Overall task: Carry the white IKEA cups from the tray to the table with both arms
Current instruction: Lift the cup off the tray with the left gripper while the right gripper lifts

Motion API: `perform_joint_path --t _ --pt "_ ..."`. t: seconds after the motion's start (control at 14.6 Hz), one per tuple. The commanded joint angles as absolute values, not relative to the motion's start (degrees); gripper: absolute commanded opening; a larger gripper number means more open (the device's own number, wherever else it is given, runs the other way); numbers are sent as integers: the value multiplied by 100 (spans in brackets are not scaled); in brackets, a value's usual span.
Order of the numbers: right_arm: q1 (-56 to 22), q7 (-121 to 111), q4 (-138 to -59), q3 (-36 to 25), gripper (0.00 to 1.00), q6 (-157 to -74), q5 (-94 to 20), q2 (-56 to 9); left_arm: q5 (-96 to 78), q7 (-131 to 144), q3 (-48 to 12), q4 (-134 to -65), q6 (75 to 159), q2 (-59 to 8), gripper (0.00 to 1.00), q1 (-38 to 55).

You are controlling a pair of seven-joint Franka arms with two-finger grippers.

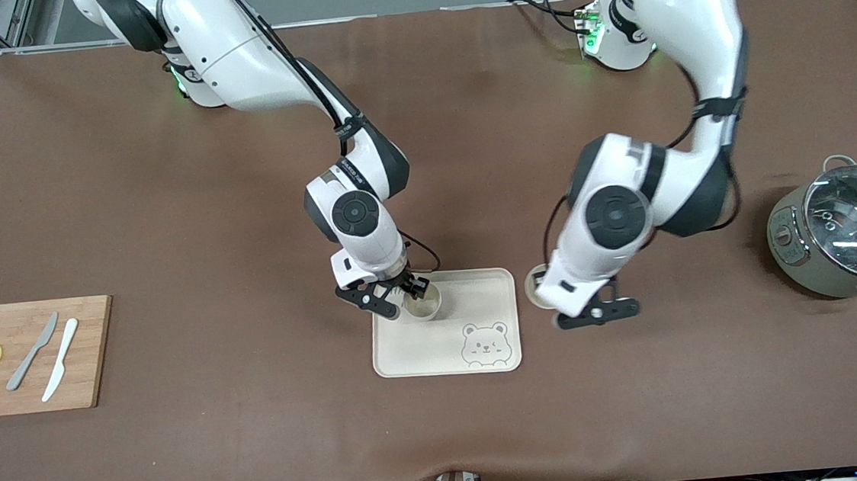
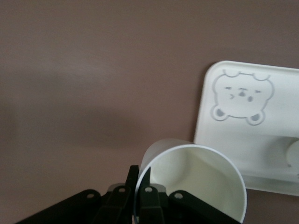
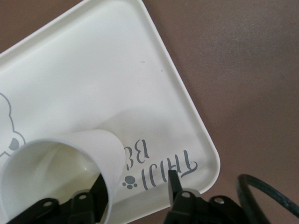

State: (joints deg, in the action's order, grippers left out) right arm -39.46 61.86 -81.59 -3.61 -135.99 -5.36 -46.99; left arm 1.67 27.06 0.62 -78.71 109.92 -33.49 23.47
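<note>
One white cup (image 1: 425, 309) stands upright on the cream bear tray (image 1: 437, 351), in the corner toward the right arm's base. My right gripper (image 1: 399, 298) is open around its rim. In the right wrist view the cup (image 3: 70, 158) has one finger (image 3: 99, 189) inside it and the other finger (image 3: 174, 181) well outside, over the tray (image 3: 93, 70). My left gripper (image 1: 568, 317) is shut on the rim of the second white cup (image 1: 538, 287), over the table beside the tray's edge. The left wrist view shows both fingers pinching this cup's (image 2: 196, 177) wall, with the tray (image 2: 247, 140) close by.
A grey-green pot with a glass lid (image 1: 845, 238) stands at the left arm's end of the table. A wooden cutting board (image 1: 25, 356) with two knives and two lemon slices lies at the right arm's end.
</note>
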Motion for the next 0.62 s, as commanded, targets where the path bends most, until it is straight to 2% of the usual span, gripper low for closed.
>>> perform_joint_path --t 0.0,0.21,0.27,0.41,0.48,0.55 --pt "-3999 6249 -7954 -413 35 -13553 -439 -4816 299 1998 9 -8822 11039 -2568 0 1979" --pt "-3999 6249 -7937 -404 27 -13553 -448 -4825 308 1697 18 -9533 11345 -2207 0 1767" --pt "-3999 6249 -7937 -404 22 -13553 -448 -4834 308 1583 9 -9893 11599 -1997 0 1662" --pt "-3999 6249 -7928 -404 5 -13553 -448 -4851 308 1355 -17 -10693 12153 -1514 0 1539" --pt "-3999 6240 -7928 -413 0 -13553 -448 -4852 299 1267 -26 -10966 12251 -1320 0 1442" --pt "-4008 6240 -7928 -413 0 -13553 -440 -4852 299 1187 -35 -11169 12252 -1170 0 1389"
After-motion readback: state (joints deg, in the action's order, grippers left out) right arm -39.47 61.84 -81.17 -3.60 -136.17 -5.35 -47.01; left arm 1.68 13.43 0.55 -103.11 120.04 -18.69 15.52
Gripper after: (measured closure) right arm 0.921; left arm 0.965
